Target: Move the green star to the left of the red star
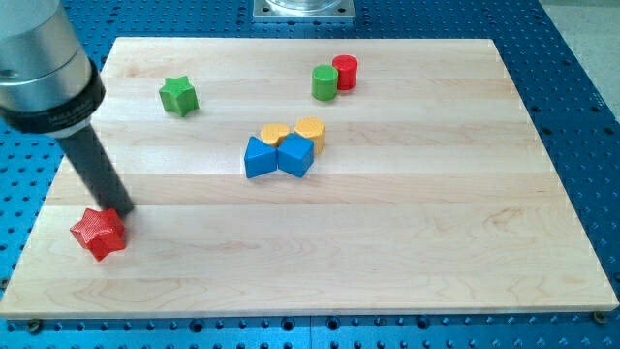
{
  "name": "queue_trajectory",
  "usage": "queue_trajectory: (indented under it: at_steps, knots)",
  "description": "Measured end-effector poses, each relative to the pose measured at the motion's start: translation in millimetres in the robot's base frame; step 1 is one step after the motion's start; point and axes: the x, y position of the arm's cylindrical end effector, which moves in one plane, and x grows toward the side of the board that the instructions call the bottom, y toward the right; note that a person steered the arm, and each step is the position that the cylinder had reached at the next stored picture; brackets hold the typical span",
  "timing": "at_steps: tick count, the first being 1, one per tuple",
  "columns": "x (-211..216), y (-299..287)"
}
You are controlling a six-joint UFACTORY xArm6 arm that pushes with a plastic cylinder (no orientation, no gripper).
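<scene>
The green star [178, 95] lies near the board's upper left. The red star [99, 233] lies at the lower left, near the board's left edge. My rod comes down from the view's upper left, and my tip [120, 209] rests just above and right of the red star, touching or nearly touching it. The green star is well above and to the right of my tip.
A green cylinder [325, 82] and a red cylinder [345, 72] stand together at the upper middle. Two yellow blocks [274, 134] [310, 130] and two blue blocks [260, 158] [296, 156] cluster at the centre. The wooden board [387, 252] sits on a blue perforated table.
</scene>
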Motion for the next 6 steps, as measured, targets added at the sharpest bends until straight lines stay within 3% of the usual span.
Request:
queue_trajectory:
  at_steps: [2,3,4,5,6]
  knots:
    - [-149,144]
    - [-225,92]
    - [-119,17]
    - [-101,28]
    - [-174,47]
